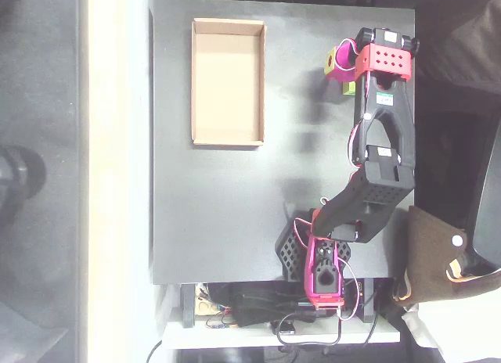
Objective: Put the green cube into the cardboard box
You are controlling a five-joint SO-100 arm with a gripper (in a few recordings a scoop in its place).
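- The cardboard box [228, 81] lies on the dark table [227, 214] in the upper left part of the overhead view, its long side running up and down the picture; its tan floor is bare.
- The robot arm [376, 175] stretches along the right edge of the table, from its base at the bottom of the picture up to a red perforated wrist block at the top right.
- The hand [340, 66], magenta, sits just left of that wrist block, well apart from the box and to its right.
- The green cube [329, 63] shows as a lime patch just below the hand.
- A second lime patch at the left side of the hand is part of the gripper itself.
- Whether the hand is open or closed on the cube cannot be told from above.
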